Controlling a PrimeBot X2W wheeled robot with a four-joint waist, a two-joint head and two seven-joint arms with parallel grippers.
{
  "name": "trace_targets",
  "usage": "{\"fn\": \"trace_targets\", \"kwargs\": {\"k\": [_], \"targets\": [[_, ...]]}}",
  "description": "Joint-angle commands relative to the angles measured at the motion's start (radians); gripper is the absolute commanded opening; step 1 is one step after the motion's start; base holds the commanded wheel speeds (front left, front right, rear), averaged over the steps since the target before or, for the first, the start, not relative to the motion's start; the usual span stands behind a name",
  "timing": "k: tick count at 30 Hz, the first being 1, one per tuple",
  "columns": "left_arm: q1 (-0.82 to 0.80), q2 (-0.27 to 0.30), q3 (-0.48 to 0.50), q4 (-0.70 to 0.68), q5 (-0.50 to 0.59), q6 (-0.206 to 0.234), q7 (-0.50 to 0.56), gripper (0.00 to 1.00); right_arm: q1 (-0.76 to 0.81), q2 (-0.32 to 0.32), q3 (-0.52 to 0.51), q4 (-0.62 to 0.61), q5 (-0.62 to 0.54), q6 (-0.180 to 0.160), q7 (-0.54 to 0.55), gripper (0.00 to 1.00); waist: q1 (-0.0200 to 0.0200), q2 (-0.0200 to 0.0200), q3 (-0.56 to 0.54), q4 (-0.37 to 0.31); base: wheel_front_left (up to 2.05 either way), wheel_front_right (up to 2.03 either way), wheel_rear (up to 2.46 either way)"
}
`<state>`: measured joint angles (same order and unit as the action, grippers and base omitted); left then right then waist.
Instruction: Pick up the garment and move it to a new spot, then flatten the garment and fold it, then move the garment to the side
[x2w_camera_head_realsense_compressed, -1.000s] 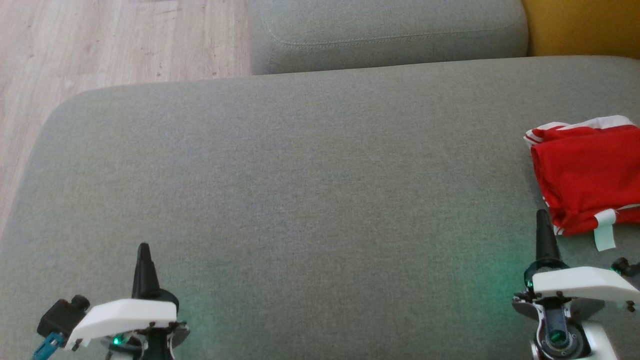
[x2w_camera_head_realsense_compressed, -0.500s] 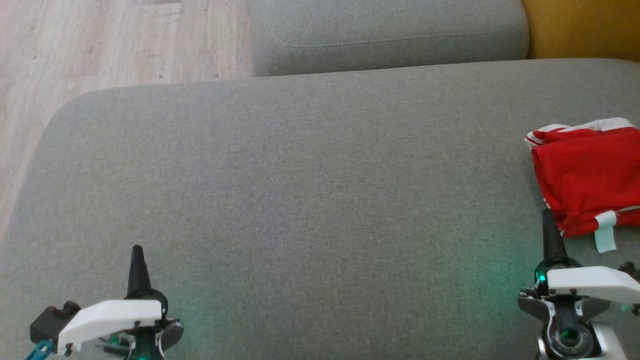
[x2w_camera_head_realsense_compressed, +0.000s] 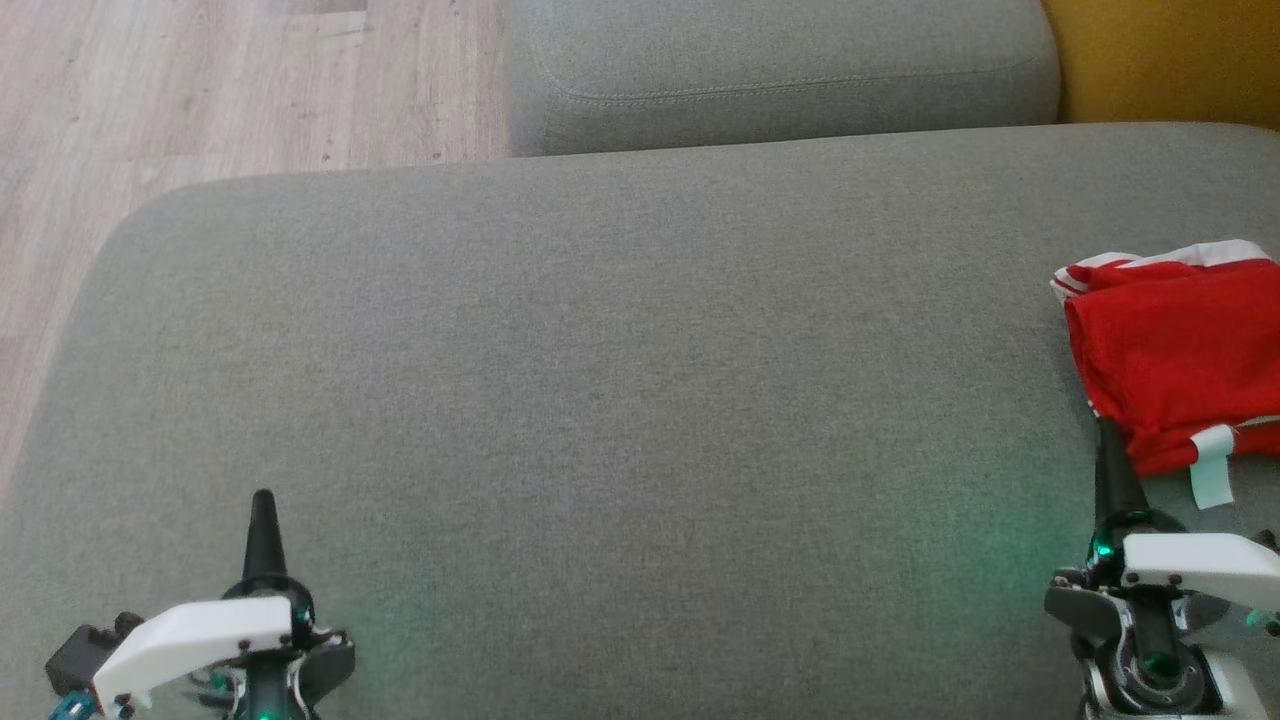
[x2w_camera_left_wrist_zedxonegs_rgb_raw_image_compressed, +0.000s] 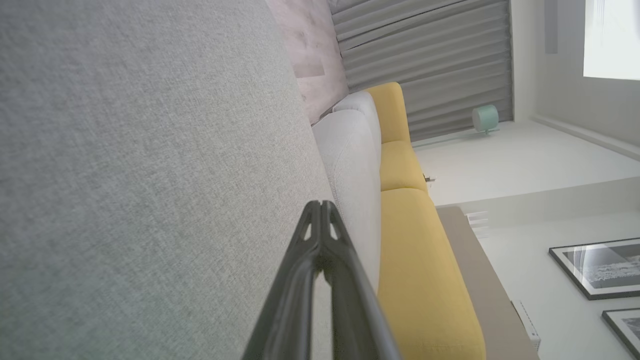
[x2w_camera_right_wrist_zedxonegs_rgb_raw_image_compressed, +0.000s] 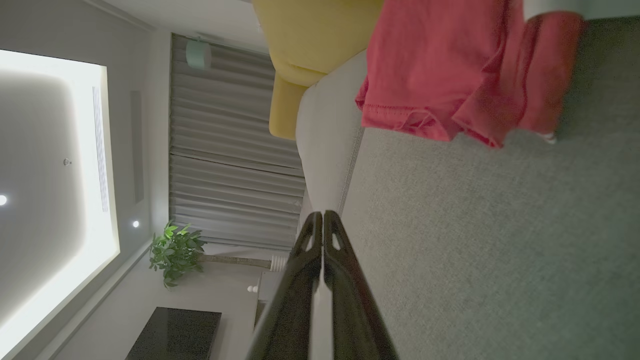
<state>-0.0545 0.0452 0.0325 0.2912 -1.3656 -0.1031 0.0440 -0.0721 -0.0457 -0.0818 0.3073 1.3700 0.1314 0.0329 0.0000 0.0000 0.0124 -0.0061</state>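
The red garment (x2w_camera_head_realsense_compressed: 1170, 360) lay on the far right side of the grey sofa seat (x2w_camera_head_realsense_compressed: 640, 400). The right gripper (x2w_camera_head_realsense_compressed: 1107, 432) had its fingers pressed together and held nothing; its tip was just beside the garment's near edge. The left gripper (x2w_camera_head_realsense_compressed: 263, 500) was also closed and empty, well apart from the garment.

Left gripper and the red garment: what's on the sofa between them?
In the head view, bare grey cushion runs from the shut left gripper to the red garment; the shut right gripper sits by the garment's near edge.
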Motion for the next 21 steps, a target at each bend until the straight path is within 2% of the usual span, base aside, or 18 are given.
{"fn": "trace_targets", "kwargs": {"k": [1,21], "targets": [[-0.05,0.004,0.034,-0.034,-0.021,-0.01,0.006,0.0,-0.036,-0.014,0.01,-0.04,0.024,-0.001,0.008,0.0,0.0,0.0,0.0,0.0,0.0,0.0,0.0],[-0.053,0.005,0.078,-0.045,-0.228,-0.026,0.065,0.0,-0.035,-0.013,-0.018,-0.062,0.233,-0.001,0.067,0.0,0.0,0.0,-0.009,0.006,0.0,0.0,0.0]]}}
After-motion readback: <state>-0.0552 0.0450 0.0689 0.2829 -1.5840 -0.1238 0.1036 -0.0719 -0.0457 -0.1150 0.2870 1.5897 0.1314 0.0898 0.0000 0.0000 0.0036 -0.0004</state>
